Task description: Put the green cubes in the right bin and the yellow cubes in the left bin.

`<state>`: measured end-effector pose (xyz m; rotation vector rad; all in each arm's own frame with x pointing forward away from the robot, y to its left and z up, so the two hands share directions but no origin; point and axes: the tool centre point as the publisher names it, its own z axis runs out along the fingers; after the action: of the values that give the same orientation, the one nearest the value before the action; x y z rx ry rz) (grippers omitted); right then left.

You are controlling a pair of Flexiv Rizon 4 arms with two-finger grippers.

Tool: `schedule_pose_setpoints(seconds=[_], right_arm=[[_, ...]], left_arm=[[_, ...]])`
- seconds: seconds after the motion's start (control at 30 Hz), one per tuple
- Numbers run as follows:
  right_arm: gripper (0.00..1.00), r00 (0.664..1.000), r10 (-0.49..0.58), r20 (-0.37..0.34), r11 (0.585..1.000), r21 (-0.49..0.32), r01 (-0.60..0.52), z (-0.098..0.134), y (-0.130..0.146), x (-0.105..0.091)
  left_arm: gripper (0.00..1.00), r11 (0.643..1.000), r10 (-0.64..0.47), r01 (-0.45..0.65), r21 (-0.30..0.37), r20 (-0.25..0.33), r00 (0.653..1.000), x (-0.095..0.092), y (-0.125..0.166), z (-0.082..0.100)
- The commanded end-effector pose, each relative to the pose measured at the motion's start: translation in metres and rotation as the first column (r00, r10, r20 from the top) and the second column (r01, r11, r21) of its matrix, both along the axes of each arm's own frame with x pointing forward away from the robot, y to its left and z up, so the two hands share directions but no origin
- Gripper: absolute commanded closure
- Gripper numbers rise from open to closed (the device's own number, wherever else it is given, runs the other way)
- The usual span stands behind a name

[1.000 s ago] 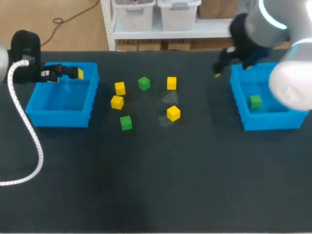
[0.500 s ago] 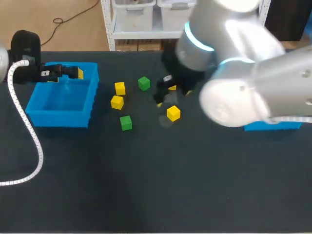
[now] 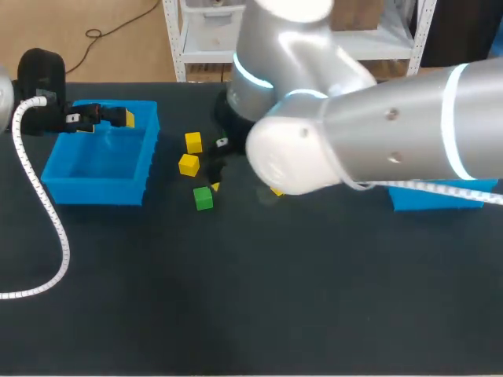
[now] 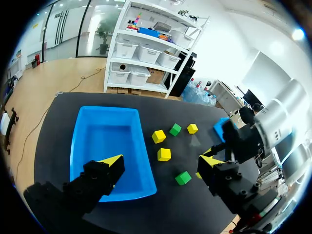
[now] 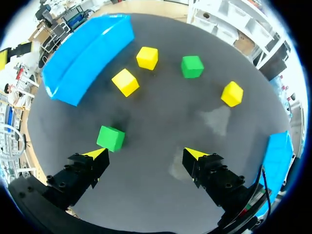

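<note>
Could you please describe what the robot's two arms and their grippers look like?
The right arm is thick, rounded and silver-grey, with glowing light-blue rings at its joints. The left arm shows a black housing with a white ribbed cable running from it. Both the left gripper and the right gripper have blocky black fingers ending in bright yellow wedge-shaped tips.

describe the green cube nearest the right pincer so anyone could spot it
Start at the blue plastic bin on the black table's left. Right of it lie two yellow cubes; the green cube sits just nearer the robot than them. Both neighbours are yellow; the other green cube lies beyond them.
</note>
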<state>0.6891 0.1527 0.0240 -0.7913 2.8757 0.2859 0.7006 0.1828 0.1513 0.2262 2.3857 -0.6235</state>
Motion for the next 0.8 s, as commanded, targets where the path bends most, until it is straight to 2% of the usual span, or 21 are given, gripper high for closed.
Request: schedule_pose_setpoints(seconds=[0.03, 0.27, 0.43, 0.57, 0.8], right_arm=[[0.0, 0.995, 0.02, -0.098, 0.998, -0.059, -0.026, -0.011, 0.019, 0.004], [0.0, 0.993, 0.08, -0.084, 0.993, -0.081, -0.087, -0.007, 0.04, -0.015], [0.0, 0.992, 0.088, -0.093, 0.991, -0.096, -0.096, -0.015, 0.044, -0.025], [0.0, 0.99, 0.086, -0.112, 0.99, -0.102, -0.097, -0.023, 0.046, -0.026], [0.0, 0.99, 0.079, -0.119, 0.987, -0.128, -0.094, -0.035, 0.05, -0.016]], left_arm=[[0.0, 1.0, -0.005, 0.005, -0.009, 0.007, 1.0, -0.001, 0.002, -0.001], [0.0, 1.0, -0.005, 0.005, -0.009, 0.007, 1.0, -0.001, 0.002, -0.001], [0.0, 1.0, -0.005, 0.005, -0.009, 0.007, 1.0, -0.001, 0.002, -0.001], [0.0, 1.0, -0.005, 0.005, -0.009, 0.007, 1.0, -0.001, 0.002, -0.001], [0.0, 1.0, -0.005, 0.005, -0.009, 0.007, 1.0, -0.001, 0.002, -0.001]])
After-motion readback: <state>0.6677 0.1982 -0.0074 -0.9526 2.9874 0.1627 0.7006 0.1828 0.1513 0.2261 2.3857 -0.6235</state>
